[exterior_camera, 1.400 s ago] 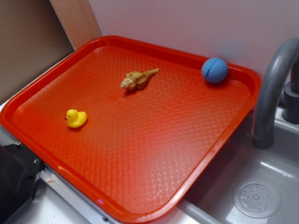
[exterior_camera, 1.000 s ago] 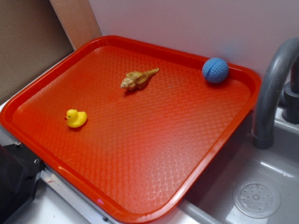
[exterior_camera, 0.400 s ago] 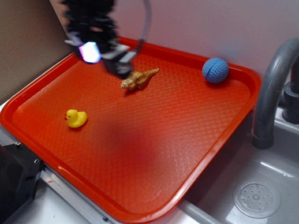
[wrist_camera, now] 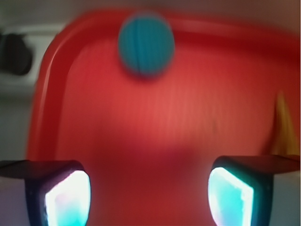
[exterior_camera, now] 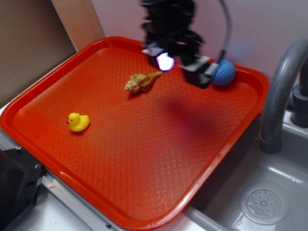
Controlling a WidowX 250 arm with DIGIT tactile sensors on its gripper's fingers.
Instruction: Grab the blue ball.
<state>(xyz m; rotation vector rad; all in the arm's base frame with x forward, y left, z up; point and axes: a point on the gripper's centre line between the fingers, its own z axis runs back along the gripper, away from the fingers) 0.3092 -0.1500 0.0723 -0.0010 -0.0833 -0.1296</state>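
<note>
Fingers (wrist_camera: 63,195) of the gripper (exterior_camera: 185,62) were spread wide, nothing held between them. The blue ball (exterior_camera: 224,72) was seen just beside them, near the red tray's (exterior_camera: 144,221) far corner.

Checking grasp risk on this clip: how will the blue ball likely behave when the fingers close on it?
The blue ball is round, so it will probably roll if nudged off-centre. Its dimpled surface may give some grip. It sits near the rim of the red tray, which could stop it. The gripper is open, with the ball ahead.
</note>
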